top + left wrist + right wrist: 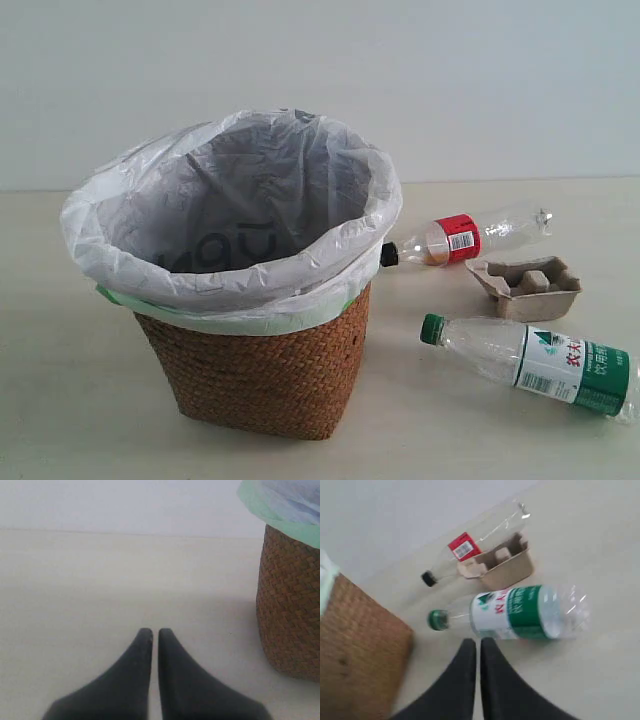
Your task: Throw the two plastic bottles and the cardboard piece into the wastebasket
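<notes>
The wicker wastebasket (260, 370) with its white bag liner stands left of centre in the exterior view. To its right lie the red-label bottle (462, 238), the pulp cardboard piece (525, 285) and the green-label bottle (545, 365), all on the table. No gripper shows in the exterior view. My right gripper (478, 641) is shut and empty, its tips well short of the green-label bottle (520, 612); behind that lie the cardboard piece (497, 562) and the red-label bottle (465, 550). My left gripper (151, 631) is shut and empty over bare table, with the wastebasket (292, 615) off to one side.
The table (70, 400) is a pale beige surface against a plain light wall. In the right wrist view the wastebasket's woven side (355, 650) stands at the left edge.
</notes>
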### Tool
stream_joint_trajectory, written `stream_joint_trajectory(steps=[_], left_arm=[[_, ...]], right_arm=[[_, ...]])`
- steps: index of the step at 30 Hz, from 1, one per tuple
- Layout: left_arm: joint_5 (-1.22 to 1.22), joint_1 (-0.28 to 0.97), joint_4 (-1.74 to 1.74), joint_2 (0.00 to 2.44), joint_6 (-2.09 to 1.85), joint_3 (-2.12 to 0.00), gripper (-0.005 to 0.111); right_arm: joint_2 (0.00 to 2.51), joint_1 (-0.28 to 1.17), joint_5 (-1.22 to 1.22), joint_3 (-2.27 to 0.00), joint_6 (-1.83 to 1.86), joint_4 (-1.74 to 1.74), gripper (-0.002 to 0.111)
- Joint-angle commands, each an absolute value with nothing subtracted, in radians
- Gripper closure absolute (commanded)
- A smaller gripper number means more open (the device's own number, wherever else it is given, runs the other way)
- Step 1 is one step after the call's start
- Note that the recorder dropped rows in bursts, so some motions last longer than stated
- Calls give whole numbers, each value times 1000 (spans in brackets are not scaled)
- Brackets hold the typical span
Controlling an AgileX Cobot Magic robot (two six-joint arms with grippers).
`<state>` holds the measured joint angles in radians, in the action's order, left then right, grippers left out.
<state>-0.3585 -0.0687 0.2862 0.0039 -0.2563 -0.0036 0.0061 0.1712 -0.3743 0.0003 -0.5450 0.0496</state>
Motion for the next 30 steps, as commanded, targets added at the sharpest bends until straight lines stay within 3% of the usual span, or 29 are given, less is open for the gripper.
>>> stream_joint_trajectory(steps=[1, 9, 30], left_arm=[[-361, -71, 283, 0, -261, 0, 103], [-361, -71, 283, 0, -261, 0, 103], [-361, -71, 283, 0, -261, 0, 103]], right_arm=[[0, 171, -382, 0, -749, 307, 108], [0, 171, -333, 0, -508, 566, 108], [0, 171, -164, 0, -518, 559, 108]])
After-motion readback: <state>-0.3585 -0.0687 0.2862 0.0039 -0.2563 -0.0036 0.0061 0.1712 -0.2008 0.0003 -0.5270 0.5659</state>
